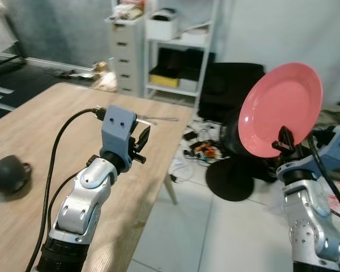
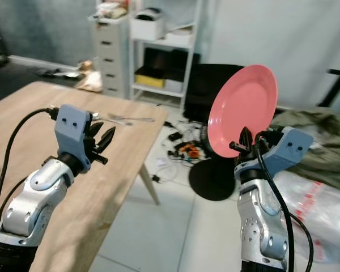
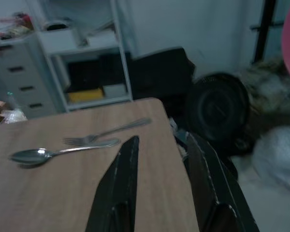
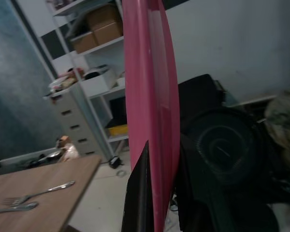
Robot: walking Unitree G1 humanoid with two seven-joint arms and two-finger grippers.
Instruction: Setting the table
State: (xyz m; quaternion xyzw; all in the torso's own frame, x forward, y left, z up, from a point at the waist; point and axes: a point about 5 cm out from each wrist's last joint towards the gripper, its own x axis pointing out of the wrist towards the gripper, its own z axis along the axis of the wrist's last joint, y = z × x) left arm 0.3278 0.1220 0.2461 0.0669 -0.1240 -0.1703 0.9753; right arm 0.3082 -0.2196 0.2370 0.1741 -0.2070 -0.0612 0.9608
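My right gripper (image 1: 285, 140) is shut on the lower rim of a pink plate (image 1: 280, 107), which it holds upright and tilted over the floor, to the right of the wooden table (image 1: 34, 124). In the right wrist view the plate (image 4: 152, 96) stands edge-on between the black fingers. Over the table's right part my left gripper (image 1: 140, 141) hovers open with nothing between its fingers. A fork (image 3: 106, 133) and a spoon (image 3: 48, 153) lie side by side near the table's far edge. A dark cup (image 1: 8, 171) rests on the table at the left.
A black fan (image 1: 232, 164) and tangled cables (image 1: 198, 148) are on the tiled floor beyond the table's corner. A white shelf (image 1: 181, 45) and a drawer unit (image 1: 127, 51) stand behind. An olive cloth (image 2: 317, 141) and a plastic bag (image 2: 317, 209) lie at the right.
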